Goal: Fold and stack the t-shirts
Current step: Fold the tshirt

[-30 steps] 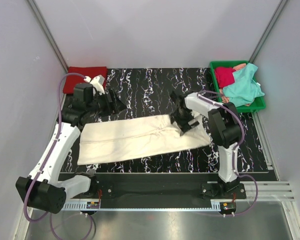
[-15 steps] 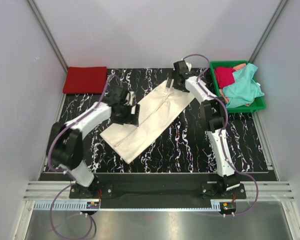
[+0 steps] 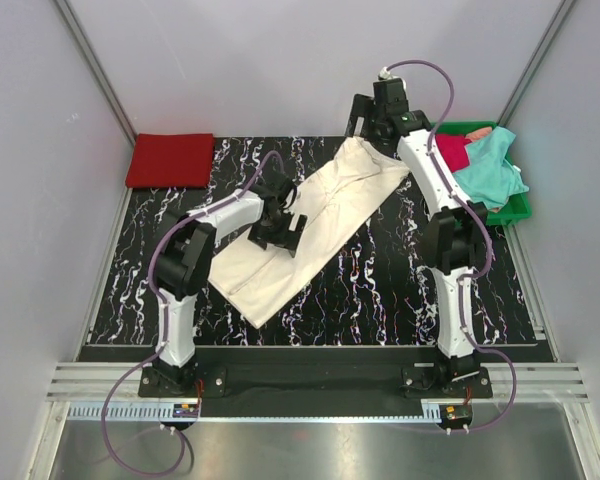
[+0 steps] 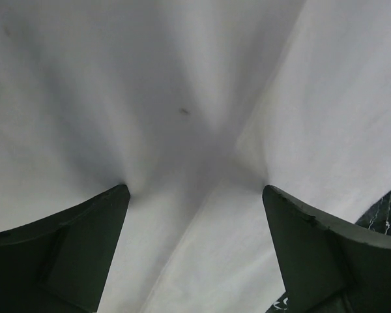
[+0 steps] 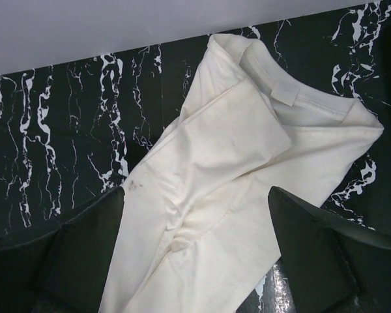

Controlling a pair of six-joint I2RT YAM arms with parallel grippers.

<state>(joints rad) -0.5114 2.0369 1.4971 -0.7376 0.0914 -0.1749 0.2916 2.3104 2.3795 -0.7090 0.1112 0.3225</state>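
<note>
Red shirt (image 3: 170, 160): folded flat, well to the left of the cream shirt, at the far corner of the bench (image 3: 380, 280).
Left tool (image 3: 283, 228): fingers spread wide with their tips down on the cream shirt's middle. Cloth puckers between them, but nothing is pinched.
Cream shirt (image 3: 330, 200): part-folded into a long strip lying diagonally, collar end far and to the right.
Right tool (image 3: 372, 125): spread and empty, raised above the cream shirt's collar end.
Tray (image 3: 515, 210): just right of the cream shirt's collar end. It holds the crimson shirt (image 3: 448, 152) and the teal shirt (image 3: 485, 175), both crumpled, and the teal one hangs over the rim.
Risk, left: tips resting on the cloth could drag the pucker along and undo the fold if the arm slides before lifting.
Risk, grip: closing on the middle may catch only the top layer, so the fold peels open.
Risk, right: the strip lies askew, so a fold from the collar end could land crooked and leave an uneven stack.
</note>
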